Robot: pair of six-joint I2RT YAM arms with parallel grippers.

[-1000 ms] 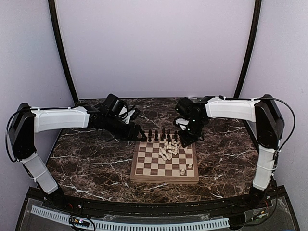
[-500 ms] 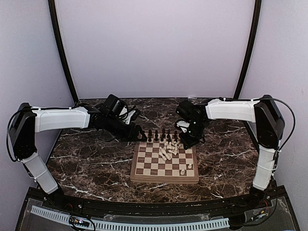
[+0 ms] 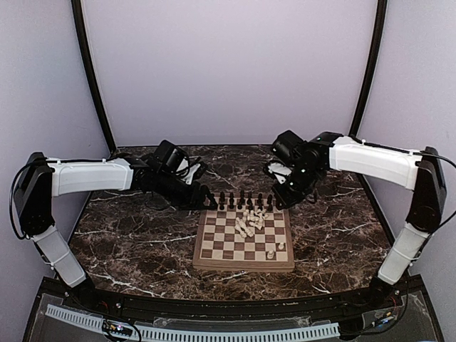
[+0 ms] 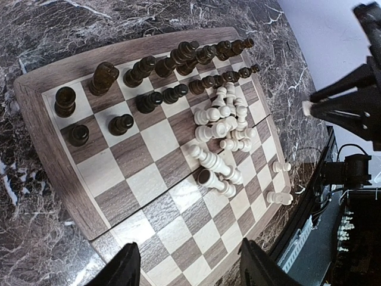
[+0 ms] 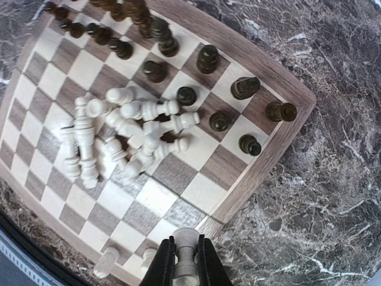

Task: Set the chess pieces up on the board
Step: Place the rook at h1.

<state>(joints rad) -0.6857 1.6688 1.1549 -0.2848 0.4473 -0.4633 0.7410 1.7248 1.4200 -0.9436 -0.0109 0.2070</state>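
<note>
The board (image 3: pixel 221 246) lies at the table's middle. Dark chess pieces (image 3: pixel 241 199) stand in its two far rows, also seen in the left wrist view (image 4: pixel 161 65). Cream-white chess pieces lie toppled in a pile (image 3: pixel 251 221) (image 5: pixel 128 134) right of centre. Two white pieces (image 3: pixel 275 250) stand near the near right corner. My right gripper (image 3: pixel 284 202) (image 5: pixel 185 253) hangs above the board's right edge, shut on an upright white piece (image 5: pixel 186 234). My left gripper (image 3: pixel 206 200) (image 4: pixel 190 268) hovers over the far left corner, open and holding nothing.
The dark marble table (image 3: pixel 135 228) surrounds the board. Black frame posts (image 3: pixel 92 78) rise at the back on both sides. A white ribbed strip (image 3: pixel 214 333) runs along the near edge. The right gripper with its piece (image 4: pixel 345 107) shows at the left wrist view's right side.
The right arm swung its elbow outward and lifted from beside the white pile toward the board's far right edge, carrying a white piece. The left arm stayed still.
</note>
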